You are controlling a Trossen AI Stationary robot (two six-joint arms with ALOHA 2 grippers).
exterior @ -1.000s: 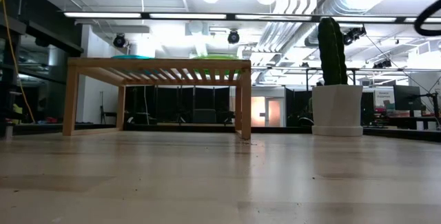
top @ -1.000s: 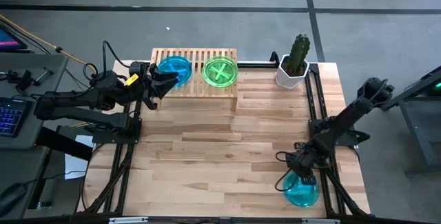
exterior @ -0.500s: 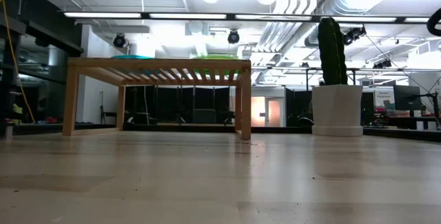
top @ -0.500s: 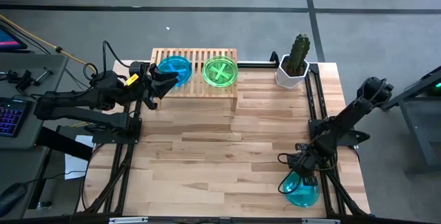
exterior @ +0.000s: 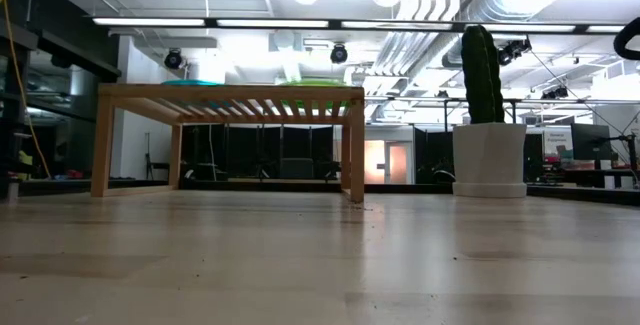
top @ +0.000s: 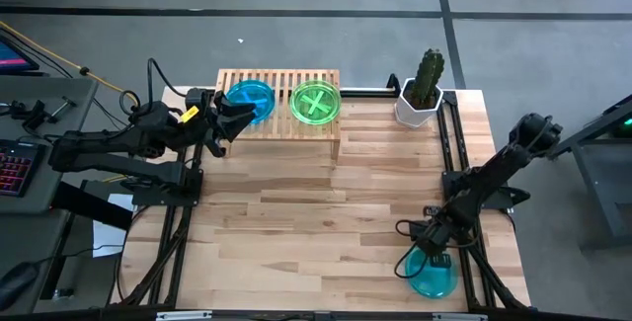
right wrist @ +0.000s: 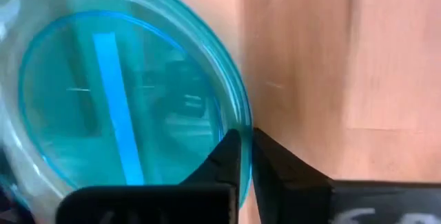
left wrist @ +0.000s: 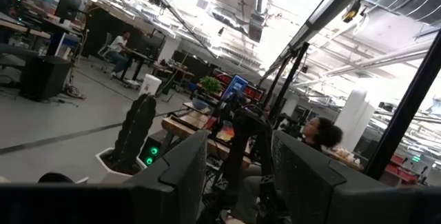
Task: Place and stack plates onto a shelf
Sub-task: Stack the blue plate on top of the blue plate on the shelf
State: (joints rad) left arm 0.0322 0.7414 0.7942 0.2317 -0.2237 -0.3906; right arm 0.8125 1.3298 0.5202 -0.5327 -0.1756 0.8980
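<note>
A cyan-blue plate lies on the table near its front right corner; my right gripper points down at its far edge and is shut on it. In the right wrist view this plate fills the left half of the frame beyond my right gripper. On the slatted shelf at the back rest a cyan-blue plate and a yellow-green plate, side by side. My left gripper hovers open at the shelf's left end, beside the blue plate; in the left wrist view my left gripper holds nothing. My right gripper pinches the plate's rim between its two fingertips, on the plate's far side. The fingers come steeply from above, pointing down. The plate lies flat, its bottom on the wood.
A cactus in a white pot stands at the back right, to the right of the shelf. In the low view the shelf stands to the left of the pot. Bare wood lies between the shelf and the near plate.
My right gripper has shut on the rim of the near cyan-blue plate. The plate has stayed where it lay. My left arm has kept still.
</note>
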